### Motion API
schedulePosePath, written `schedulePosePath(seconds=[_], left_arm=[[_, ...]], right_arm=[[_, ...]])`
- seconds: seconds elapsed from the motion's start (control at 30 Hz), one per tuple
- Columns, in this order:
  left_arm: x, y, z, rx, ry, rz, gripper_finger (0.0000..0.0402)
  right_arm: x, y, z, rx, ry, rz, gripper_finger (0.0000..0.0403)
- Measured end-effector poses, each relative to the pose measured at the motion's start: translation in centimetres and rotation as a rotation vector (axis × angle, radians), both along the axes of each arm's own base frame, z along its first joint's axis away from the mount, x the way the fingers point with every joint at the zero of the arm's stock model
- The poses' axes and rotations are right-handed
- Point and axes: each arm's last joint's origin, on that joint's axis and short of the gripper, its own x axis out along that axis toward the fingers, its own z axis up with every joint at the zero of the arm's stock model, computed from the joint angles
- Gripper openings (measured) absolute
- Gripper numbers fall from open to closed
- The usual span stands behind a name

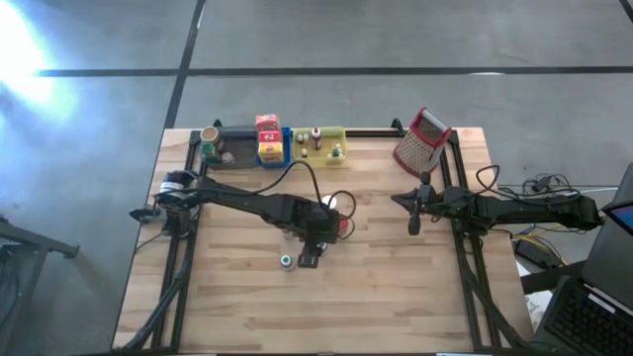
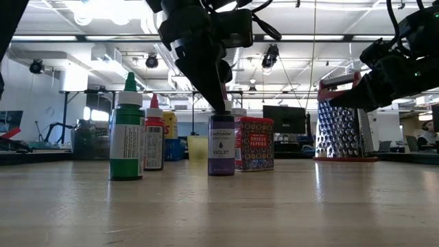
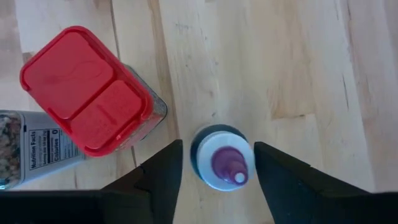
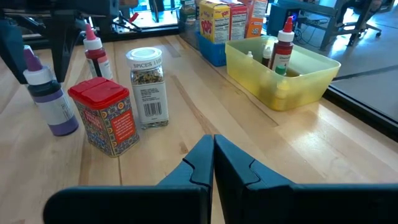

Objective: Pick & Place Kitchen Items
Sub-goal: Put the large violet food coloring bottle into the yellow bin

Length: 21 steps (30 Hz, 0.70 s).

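Left gripper (image 3: 217, 177) hangs open, straddling the upright violet bottle (image 3: 222, 165) without touching.

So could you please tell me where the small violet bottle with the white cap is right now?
The small violet bottle stands upright near the table's middle, between the left gripper's open fingers, right beside the red-lidded paprika tin.

Pale wood table (image 3: 298, 74), matt, visible grain. Beside violet bottle (image 3: 222, 163), glossy red plastic lid on paprika tin (image 3: 87, 90). Behind the tin: clear spice jar (image 4: 148, 87), paper label. Shiny perforated metal grater (image 2: 339, 123).
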Motion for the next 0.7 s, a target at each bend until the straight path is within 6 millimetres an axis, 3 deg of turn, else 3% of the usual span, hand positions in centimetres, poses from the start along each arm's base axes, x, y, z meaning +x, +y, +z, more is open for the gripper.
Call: schedulePosePath(seconds=[0.3,0.57,0.7], left_arm=[[0.02,0.19,0.0,-0.003,0.001,0.014,0.0123],[-0.01,0.2,0.02,-0.01,0.004,0.03,0.0144],[-0.02,0.22,0.03,-0.019,0.007,0.047,0.0134]], right_arm=[[0.0,0.0,0.0,0.0,0.0,0.0,0.0008],[0.0,0.0,0.0,0.0,0.0,0.0,0.0008],[0.0,0.0,-0.01,0.0,0.001,0.0,0.0008]])
